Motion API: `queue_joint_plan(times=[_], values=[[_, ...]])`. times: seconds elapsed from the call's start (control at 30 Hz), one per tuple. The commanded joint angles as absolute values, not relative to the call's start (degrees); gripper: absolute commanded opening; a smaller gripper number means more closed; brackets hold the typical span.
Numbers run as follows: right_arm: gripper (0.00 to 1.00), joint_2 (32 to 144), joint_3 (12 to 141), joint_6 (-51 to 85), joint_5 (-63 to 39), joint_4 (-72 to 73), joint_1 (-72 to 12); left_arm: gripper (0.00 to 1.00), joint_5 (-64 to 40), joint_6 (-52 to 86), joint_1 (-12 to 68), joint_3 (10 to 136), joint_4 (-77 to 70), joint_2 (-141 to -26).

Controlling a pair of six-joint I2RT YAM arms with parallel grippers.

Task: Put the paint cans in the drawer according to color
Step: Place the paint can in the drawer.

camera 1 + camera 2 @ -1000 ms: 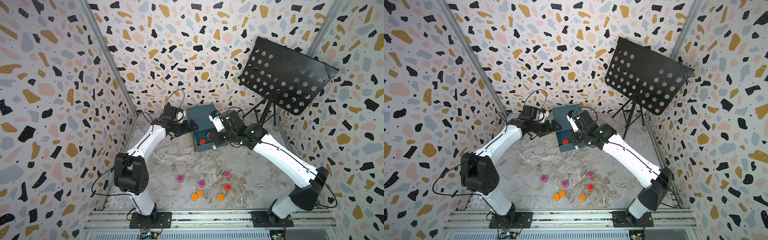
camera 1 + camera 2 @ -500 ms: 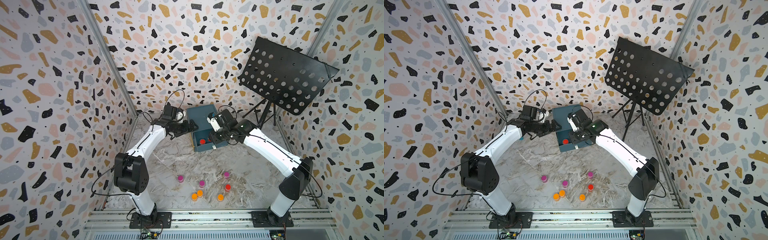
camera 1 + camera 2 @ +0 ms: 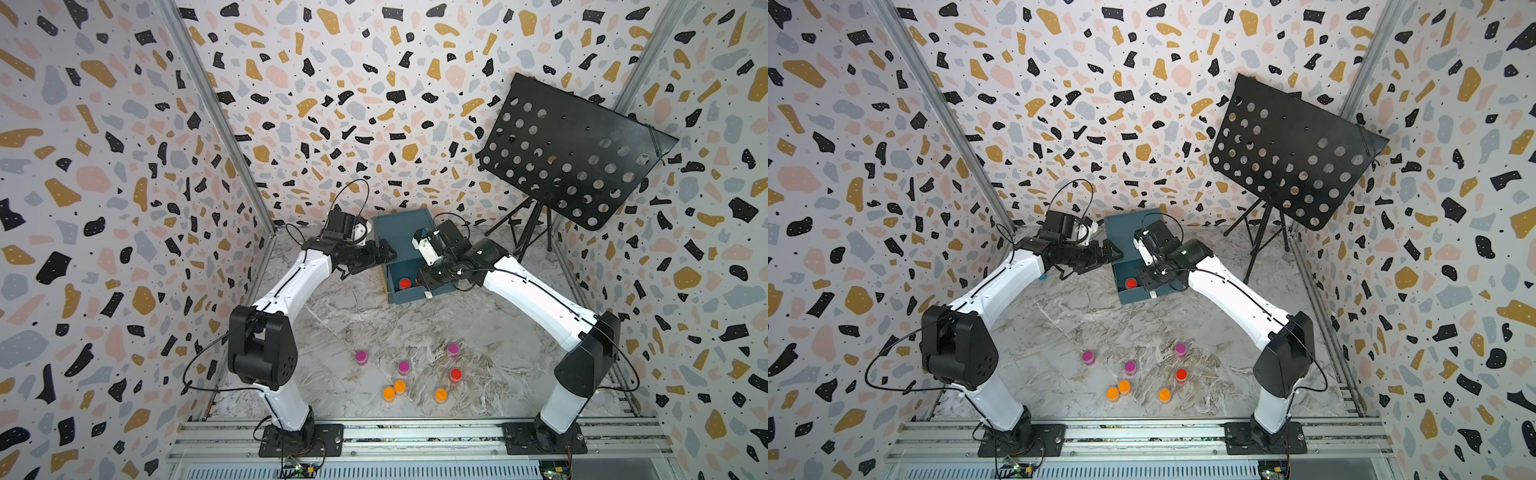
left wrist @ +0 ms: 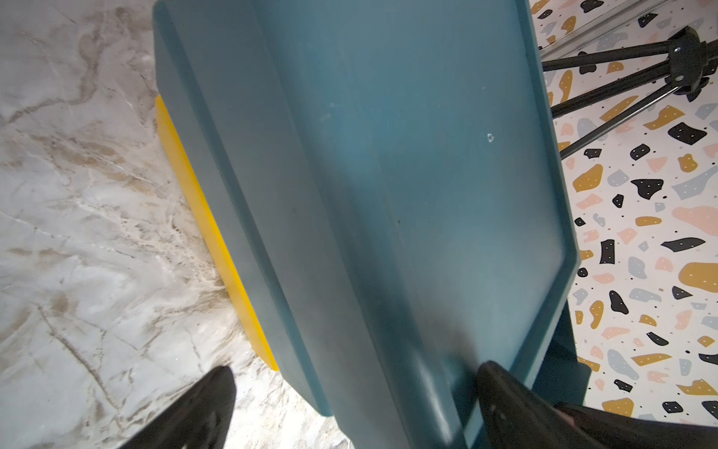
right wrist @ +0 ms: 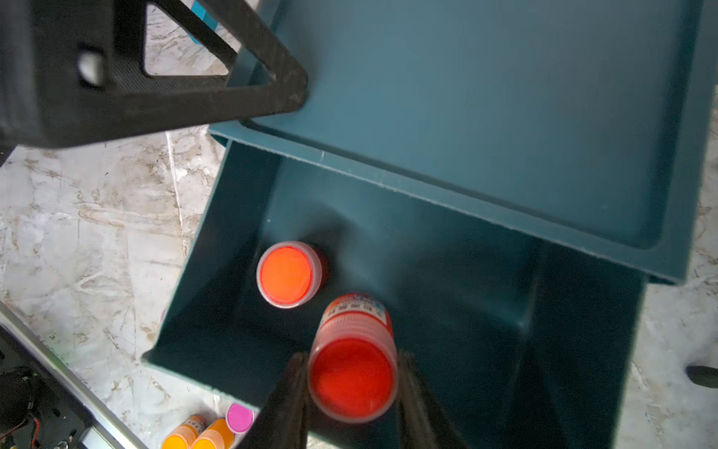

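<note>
Teal drawer box: stands at the far side of the marble table, between our two arms. One drawer is pulled out toward the near side, with its white tab in front.
Yellow edge: runs along the foot of the box on our left arm's side.
Right jaws: closed on a red-topped can, held over the open drawer. We cannot tell whether it touches the drawer floor.
Red can in the drawer: upright, just beside the held one but apart from it.
Left jaws: wide open and gripping nothing. They straddle the box's upper side edge, one finger on the top and the other finger over the table.
Magenta cans: upright on the near table, well apart from the box.
Orange cans: nearest the rail, two of them just beside each other.
Lone red can: among these, near the right-hand magenta one.
Music stand: black and perforated, in the far right corner.
</note>
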State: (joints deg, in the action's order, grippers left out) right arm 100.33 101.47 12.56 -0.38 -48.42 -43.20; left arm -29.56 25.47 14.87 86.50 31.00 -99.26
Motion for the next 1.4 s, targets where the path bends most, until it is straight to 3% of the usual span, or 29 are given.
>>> queue_joint_plan(times=[0.0,0.23,0.37,0.5,0.7,0.97,1.37], values=[[0.18,100.4,103.6,12.0,0.2,-50.0,-43.2,1.0,-28.8,24.3,15.2,85.3,33.3,-98.8],[0.2,101.4,103.3,11.8,-2.5,-50.0,-43.2,1.0,-28.8,24.3,15.2,85.2,33.3,-98.7],[0.29,101.6,102.8,11.9,-2.7,-50.0,-43.2,1.0,-29.0,24.4,15.2,85.3,33.3,-98.9],[0.48,101.4,102.4,12.0,-2.6,-49.9,-43.2,1.0,-28.9,24.4,15.2,85.3,33.3,-99.0],[0.59,99.2,102.3,12.2,-4.0,-49.3,-43.2,1.0,-28.8,24.3,15.2,85.3,33.3,-99.1],[0.62,87.7,95.6,12.6,-3.9,-43.2,-43.2,1.0,-28.4,24.1,15.2,85.4,33.6,-99.1],[0.66,65.0,70.7,17.4,4.8,-40.3,-43.2,1.0,-29.3,24.4,15.2,85.6,33.7,-97.9]])
